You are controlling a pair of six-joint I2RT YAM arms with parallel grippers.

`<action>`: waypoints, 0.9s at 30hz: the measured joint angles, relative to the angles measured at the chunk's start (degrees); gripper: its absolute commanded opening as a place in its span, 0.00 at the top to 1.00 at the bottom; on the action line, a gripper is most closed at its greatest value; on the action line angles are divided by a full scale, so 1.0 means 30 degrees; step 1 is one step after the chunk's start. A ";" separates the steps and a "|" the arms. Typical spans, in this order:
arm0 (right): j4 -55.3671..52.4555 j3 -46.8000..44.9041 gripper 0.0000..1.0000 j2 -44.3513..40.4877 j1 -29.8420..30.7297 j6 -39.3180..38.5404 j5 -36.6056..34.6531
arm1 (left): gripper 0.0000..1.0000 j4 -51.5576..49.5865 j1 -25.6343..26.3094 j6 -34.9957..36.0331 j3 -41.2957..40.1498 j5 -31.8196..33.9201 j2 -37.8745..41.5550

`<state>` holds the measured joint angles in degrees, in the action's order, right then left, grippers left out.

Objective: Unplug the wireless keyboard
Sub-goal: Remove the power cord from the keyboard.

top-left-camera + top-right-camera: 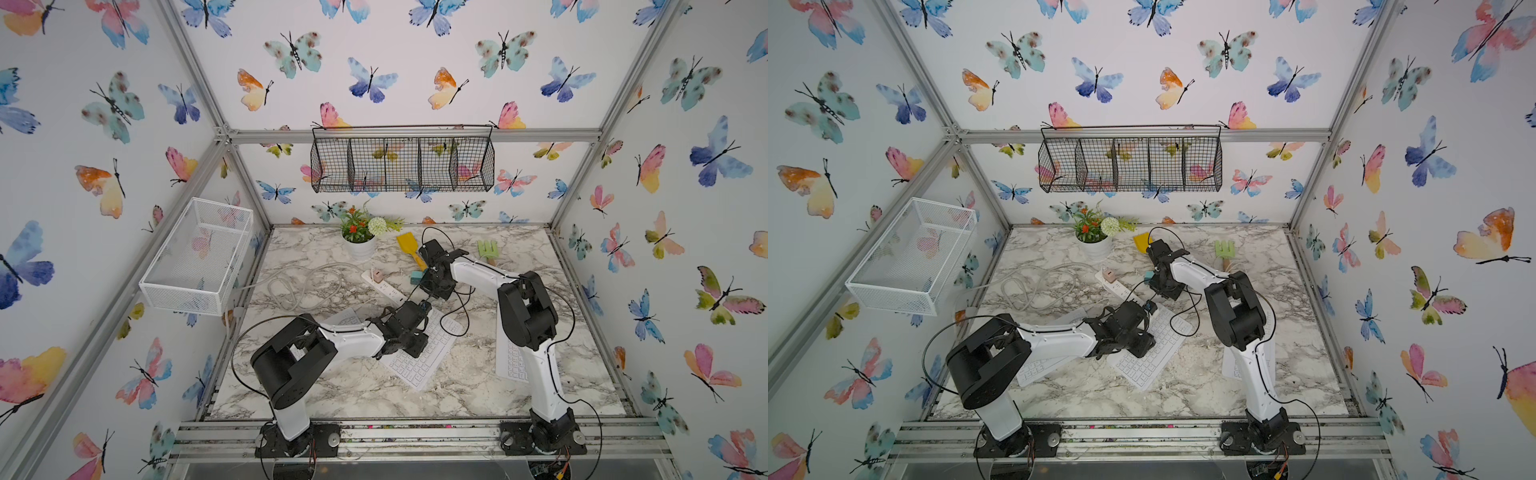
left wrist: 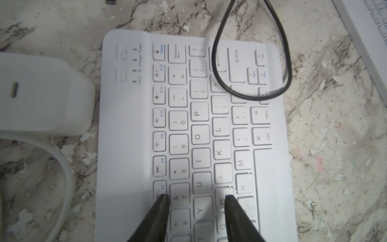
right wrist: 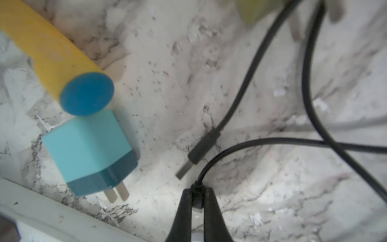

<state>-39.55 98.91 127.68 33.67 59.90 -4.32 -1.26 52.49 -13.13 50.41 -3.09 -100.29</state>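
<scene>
Covered, cropped & blurred parts
In a top view, second keyboard [image 1: 514,365] is mostly covered by right arm [image 1: 528,316]. Wireless keyboard [image 2: 188,125] is cut off by left wrist view's edge. Cable plug [image 3: 198,202] is largely hidden betw. right gripper [image 3: 198,191] fingers; power strip [image 3: 41,213] is cropped, blurred.

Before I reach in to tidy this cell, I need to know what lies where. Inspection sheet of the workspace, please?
Surface: marble tabletop, flecked.
Job's things: wireless keyboard flat, no plug seen in it.
Clutter: power strip with pink charger; teal charger loose; yellow trowel; green rake; potted plant; left spare keyboard; right spare keyboard.
Hands: left hand open over the keys; right hand shut on small connector.
Cables: black cable loops across the keyboard; USB plug lies free; white cord curls beside the strip.
Surroundings: white mesh basket, black wire basket.
</scene>
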 measured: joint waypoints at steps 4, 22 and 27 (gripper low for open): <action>0.0131 -0.0117 0.97 -0.0007 0.0000 -0.0845 -0.0627 | 0.54 0.0007 0.0000 0.0000 0.0000 0.0000 0.0000; -0.0117 -0.2484 0.73 -0.1843 -0.0627 -0.1923 -0.0087 | 0.51 -0.1814 -0.0270 0.0000 0.0393 -0.0430 0.0503; 0.0211 -0.2550 0.62 -0.2696 -0.0750 -0.3934 -0.0138 | 0.48 -0.3548 -0.0277 0.0022 0.1217 -0.0554 0.0503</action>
<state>-38.92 91.26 119.59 31.42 48.10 -4.73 -11.90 51.66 -13.06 54.06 -4.75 -98.78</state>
